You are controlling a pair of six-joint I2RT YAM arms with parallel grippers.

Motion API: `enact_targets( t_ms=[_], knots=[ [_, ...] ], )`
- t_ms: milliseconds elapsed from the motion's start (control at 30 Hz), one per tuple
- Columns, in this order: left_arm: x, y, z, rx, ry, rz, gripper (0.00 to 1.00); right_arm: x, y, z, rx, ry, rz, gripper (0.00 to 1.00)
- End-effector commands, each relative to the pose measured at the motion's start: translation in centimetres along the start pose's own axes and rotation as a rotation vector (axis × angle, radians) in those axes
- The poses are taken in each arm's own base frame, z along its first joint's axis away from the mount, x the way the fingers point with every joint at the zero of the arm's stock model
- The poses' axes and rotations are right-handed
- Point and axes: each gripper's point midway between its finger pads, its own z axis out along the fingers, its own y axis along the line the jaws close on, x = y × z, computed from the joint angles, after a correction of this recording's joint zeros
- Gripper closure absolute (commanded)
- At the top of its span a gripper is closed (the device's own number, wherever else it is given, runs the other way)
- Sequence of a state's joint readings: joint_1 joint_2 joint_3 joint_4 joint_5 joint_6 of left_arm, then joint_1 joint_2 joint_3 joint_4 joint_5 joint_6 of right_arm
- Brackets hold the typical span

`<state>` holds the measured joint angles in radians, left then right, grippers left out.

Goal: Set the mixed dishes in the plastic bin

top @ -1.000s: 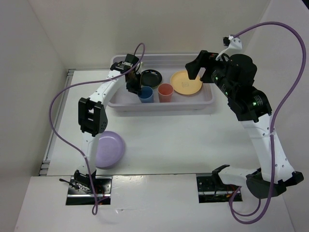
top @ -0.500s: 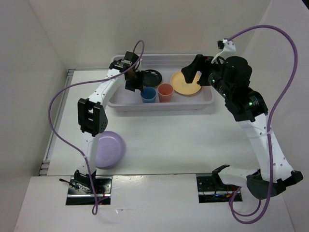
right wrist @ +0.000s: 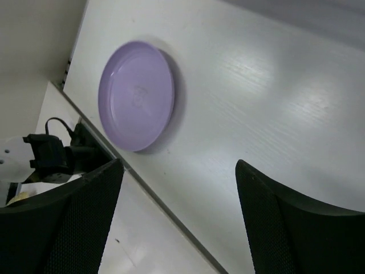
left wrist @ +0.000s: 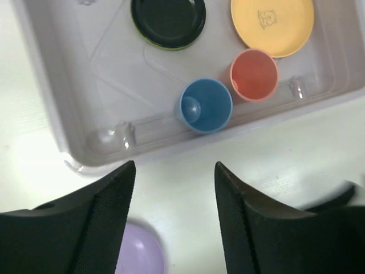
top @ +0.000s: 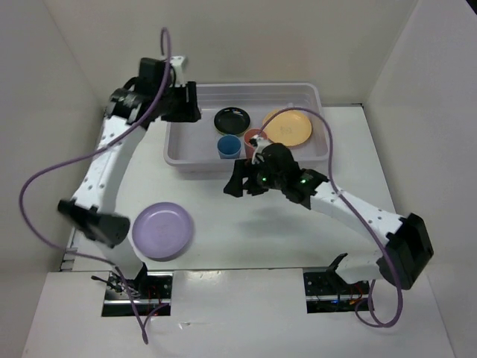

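Lavender plate [top: 163, 230] lies on the table [top: 246, 224] (outside the plastic bin [top: 195, 145]).

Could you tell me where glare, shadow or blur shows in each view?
Top external: even light, soft shadow on the white table beneath the right gripper. Left wrist: glints on the near wall of the pale translucent plastic bin; the left gripper is dark and soft-edged. Right wrist: sheen across the table; the large lavender plate casts a narrow shadow.

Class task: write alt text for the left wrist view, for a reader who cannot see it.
A pale plastic bin holds a black plate, a yellow plate, a blue cup and a coral cup, seen from above. The open left gripper frames the bottom.
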<state>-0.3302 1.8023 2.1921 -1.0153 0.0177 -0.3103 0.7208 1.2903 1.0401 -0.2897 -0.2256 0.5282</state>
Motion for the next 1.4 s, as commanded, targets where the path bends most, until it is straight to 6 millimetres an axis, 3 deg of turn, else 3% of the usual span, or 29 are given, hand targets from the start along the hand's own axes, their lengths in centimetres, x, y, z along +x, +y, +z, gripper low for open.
enact_targets(
  t_ms=[0,33,67,100,133,167,267,300,367,400,433,667,833,867,1033,1300,1367],
  knots=[
    [1.5,1.6,-5.4,-0.041,-0.048,0.013,0.34,0.1,3.7,3.3,-0.15,-0.042,0.034,0.17],
    [1.9,1.8,-6.0,-0.048,-0.061,0.013,0.34,1.2,3.6,4.4,-0.149,-0.015,0.04,0.22],
    [3.6,2.7,-5.7,-0.065,-0.025,-0.005,0.32,3.7,3.7,6.3,-0.155,0.057,0.043,0.27],
    [4.0,2.6,-7.5,-0.059,-0.053,-0.004,0.32,4.4,4.3,7.2,-0.168,0.068,0.062,0.34],
    [4.2,3.2,-7.9,-0.068,-0.063,-0.012,0.32,5.4,4.3,8.2,-0.168,0.09,0.07,0.43],
    [4.3,3.6,-9.2,-0.075,-0.089,-0.02,0.31,7.3,4.5,9.7,-0.168,0.142,0.077,0.43],
    [5.5,4.7,-10.1,-0.096,-0.088,-0.037,0.31,8.3,6.0,11.9,-0.202,0.162,0.11,0.43],
    [5.8,4.7,-9.9,-0.098,-0.079,-0.037,0.3,9.8,5.9,13.1,-0.187,0.19,0.102,0.43],
    [6.0,5.4,-10.6,-0.108,-0.083,-0.041,0.3,10.4,6.3,14.4,-0.17,0.195,0.115,0.43],
    [6.3,5.5,-10.4,-0.11,-0.073,-0.033,0.3,12.0,5.4,15.4,-0.137,0.223,0.116,0.43],
    [6.3,5.7,-10.4,-0.109,-0.073,-0.04,0.3,11.9,6.1,15.9,-0.157,0.212,0.132,0.44],
    [7.3,6.5,-10.3,-0.109,-0.05,-0.043,0.3,13.6,5.5,17.8,-0.152,0.228,0.169,0.43],
    [7.4,6.5,-10.1,-0.097,-0.048,-0.04,0.3,14.9,6.4,19.2,-0.157,0.254,0.189,0.41],
    [7.4,6.5,-10.1,-0.097,-0.048,-0.04,0.3,14.5,6.6,19.3,-0.159,0.24,0.188,0.41],
    [7.3,6.9,-10.1,-0.104,-0.049,-0.036,0.29,14.6,6.3,20.0,-0.128,0.227,0.194,0.58],
    [7.3,6.7,-10.1,-0.095,-0.048,-0.036,0.29,15.4,6.2,20.2,-0.08,0.251,0.162,0.94],
    [7.3,6.7,-10.1,-0.095,-0.048,-0.036,0.29,14.5,6.9,19.6,-0.093,0.24,0.147,1.0]
  ],
)
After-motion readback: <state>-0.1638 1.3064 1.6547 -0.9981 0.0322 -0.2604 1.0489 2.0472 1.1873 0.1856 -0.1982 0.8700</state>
